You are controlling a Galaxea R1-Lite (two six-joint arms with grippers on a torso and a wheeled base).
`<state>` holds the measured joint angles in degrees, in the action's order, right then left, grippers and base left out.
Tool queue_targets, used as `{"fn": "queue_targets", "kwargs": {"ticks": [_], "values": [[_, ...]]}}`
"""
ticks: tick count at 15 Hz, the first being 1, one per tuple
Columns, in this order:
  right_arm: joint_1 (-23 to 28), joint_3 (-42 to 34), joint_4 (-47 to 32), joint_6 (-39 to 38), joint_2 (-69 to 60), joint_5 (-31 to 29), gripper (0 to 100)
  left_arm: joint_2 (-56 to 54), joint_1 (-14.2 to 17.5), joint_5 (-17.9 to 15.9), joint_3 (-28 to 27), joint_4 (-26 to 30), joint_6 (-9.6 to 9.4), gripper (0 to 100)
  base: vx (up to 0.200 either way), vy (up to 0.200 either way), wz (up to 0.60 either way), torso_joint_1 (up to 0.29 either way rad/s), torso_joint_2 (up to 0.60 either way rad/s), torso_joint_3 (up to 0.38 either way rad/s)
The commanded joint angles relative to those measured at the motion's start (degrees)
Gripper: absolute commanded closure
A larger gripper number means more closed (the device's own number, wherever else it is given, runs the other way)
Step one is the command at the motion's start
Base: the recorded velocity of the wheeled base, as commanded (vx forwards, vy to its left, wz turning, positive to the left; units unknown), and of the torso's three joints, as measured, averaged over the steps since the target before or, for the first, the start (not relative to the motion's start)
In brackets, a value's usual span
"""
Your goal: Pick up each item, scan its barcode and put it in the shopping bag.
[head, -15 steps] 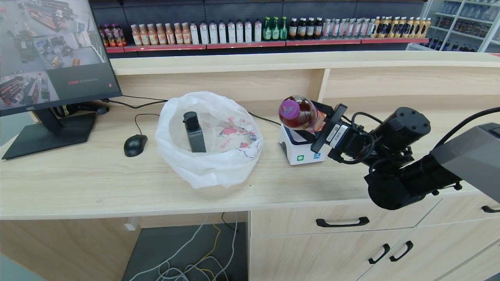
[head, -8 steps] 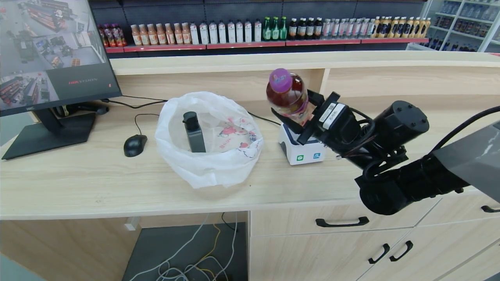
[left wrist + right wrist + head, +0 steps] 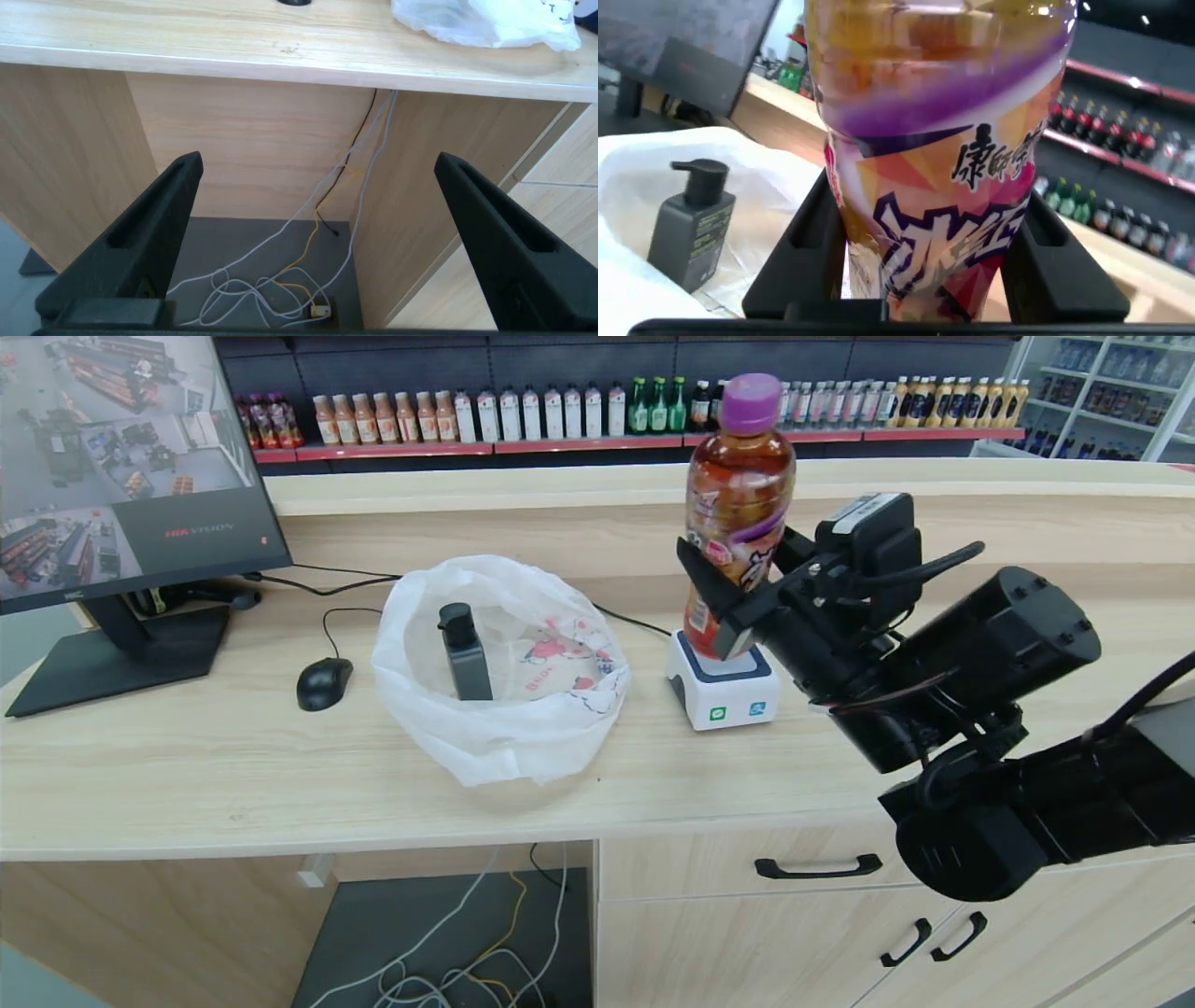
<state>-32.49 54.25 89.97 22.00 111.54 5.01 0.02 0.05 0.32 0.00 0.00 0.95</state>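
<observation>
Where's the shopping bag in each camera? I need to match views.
Head view: shopping bag mid-counter, left of the scanner.
Left wrist view: shopping bag on the counter edge, above the cables.
Right wrist view: shopping bag beside the held bottle, around the pump bottle.
Shared landmark: pump bottle inside it, head and right wrist views.

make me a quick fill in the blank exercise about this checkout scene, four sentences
1. The right gripper holds a drink bottle with a ____ cap.
2. The dark pump bottle stands ____ the shopping bag.
3. The left gripper has its jaws ____.
4. By the robot's sides, the mouse lies to the ____ of the shopping bag.

Missing words: purple; inside; open; left.
</observation>
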Motion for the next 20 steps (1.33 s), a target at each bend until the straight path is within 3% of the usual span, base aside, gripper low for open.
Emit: {"fn": "queue_targets", "kwargs": {"ticks": [1,4,6,11,20], "values": [[-1.0,-5.7,0.0,-5.8,-2.8,-5.0,100,0.0,0.0,0.0,0.0,0.0,0.02,0,0.0,0.0,0.0,0.0,0.0,0.0],[-1.1,-8.0,0.0,-11.1,-3.4,-13.3,100,0.0,0.0,0.0,0.0,0.0,-0.07,0,0.0,0.0,0.0,0.0,0.0,0.0],[-1.1,-8.4,0.0,-11.6,-3.6,-14.9,100,0.0,0.0,0.0,0.0,0.0,0.1,0,0.0,0.0,0.0,0.0,0.0,0.0],[-0.5,-8.0,0.0,-13.6,-3.5,-14.9,100,0.0,0.0,0.0,0.0,0.0,0.1,0,0.0,0.0,0.0,0.0,0.0,0.0],[0.9,-8.5,0.0,-18.1,-4.1,-14.4,100,0.0,0.0,0.0,0.0,0.0,0.02,0,0.0,0.2,0.0,0.002,0.0,0.004]]}}
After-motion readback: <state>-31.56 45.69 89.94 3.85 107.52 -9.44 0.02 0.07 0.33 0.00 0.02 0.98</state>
